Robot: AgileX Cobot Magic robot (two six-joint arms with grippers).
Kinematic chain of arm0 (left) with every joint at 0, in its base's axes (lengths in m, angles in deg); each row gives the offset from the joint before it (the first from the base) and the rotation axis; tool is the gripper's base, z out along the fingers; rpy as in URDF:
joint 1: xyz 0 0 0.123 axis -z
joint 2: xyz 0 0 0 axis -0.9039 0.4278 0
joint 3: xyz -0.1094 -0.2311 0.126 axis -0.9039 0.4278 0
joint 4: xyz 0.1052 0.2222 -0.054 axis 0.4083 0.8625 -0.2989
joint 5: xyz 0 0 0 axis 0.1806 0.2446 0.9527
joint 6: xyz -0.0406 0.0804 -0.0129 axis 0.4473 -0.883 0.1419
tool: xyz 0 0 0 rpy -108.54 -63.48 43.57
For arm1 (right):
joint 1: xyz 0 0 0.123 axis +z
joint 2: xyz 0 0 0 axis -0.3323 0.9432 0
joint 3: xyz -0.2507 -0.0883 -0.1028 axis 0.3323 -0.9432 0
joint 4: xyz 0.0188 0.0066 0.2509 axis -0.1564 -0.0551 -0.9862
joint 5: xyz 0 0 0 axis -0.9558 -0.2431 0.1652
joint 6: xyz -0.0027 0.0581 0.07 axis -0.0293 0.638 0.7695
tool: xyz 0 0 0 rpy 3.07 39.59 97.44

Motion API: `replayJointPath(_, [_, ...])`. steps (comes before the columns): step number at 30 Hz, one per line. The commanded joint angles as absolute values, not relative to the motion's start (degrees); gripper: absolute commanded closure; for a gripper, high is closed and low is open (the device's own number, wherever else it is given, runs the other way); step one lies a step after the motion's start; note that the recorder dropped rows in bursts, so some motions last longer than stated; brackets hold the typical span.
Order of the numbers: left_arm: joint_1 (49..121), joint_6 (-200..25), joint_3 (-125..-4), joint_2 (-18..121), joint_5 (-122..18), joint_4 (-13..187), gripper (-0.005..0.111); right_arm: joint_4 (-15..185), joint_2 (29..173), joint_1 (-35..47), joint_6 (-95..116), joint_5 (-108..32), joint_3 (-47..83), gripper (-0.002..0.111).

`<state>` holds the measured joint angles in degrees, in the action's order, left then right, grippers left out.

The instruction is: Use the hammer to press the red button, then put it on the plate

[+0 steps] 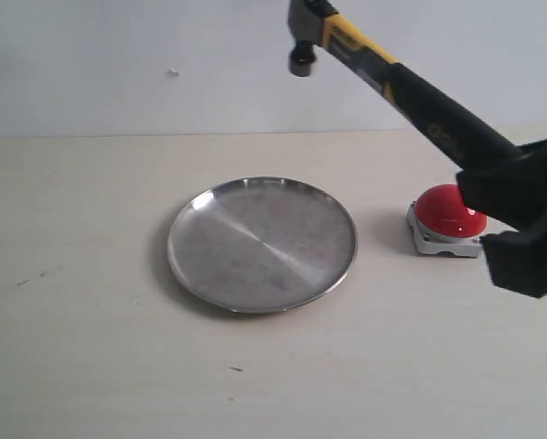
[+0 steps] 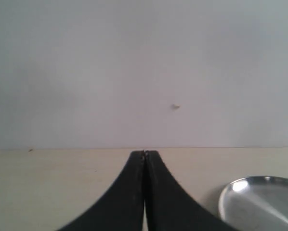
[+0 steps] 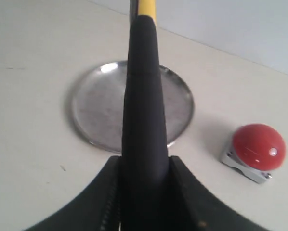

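Pale tabletop, plain wall behind. Left gripper (image 2: 144,159): jaws pressed together, empty. Round stainless-steel plate (image 1: 262,244) lies bare. Black-and-yellow claw hammer (image 1: 411,91) is raised, tilted, head above the plate, handle clamped in the right gripper (image 3: 145,192). Glossy red dome button (image 1: 449,210) sits right of the plate. Pressing unconfirmed; placement judged outstanding.

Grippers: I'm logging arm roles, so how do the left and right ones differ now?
The right gripper is shut on the hammer's handle; the left gripper is shut on nothing. The right gripper shows beside the red button in the exterior view; the left gripper does not. Both have black fingers.
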<state>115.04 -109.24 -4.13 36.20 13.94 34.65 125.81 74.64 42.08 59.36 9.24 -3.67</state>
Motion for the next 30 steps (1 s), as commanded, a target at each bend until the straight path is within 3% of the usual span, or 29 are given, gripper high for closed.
replayJointPath(1, [115.11,-113.06,-3.93,34.92,11.50,37.04,0.107,134.87,70.15,41.93,65.90,12.64,-6.68,0.108])
replayJointPath(5, [115.11,-114.02,-3.93,30.45,7.74,42.26,0.107,135.24,69.35,41.93,66.89,14.53,-7.82,0.108])
replayJointPath(11, [115.11,-124.80,-6.35,17.13,-10.02,43.21,0.107,135.07,69.35,41.93,66.89,14.78,-9.04,0.108])
replayJointPath(17, [115.11,-149.28,-11.42,5.94,-22.57,21.77,0.107,135.17,69.35,41.93,66.89,15.16,-9.11,0.108])
replayJointPath(30, [115.11,-146.06,-9.80,-5.49,-33.79,25.39,0.107,134.67,69.35,41.93,67.01,15.14,-9.11,0.108])
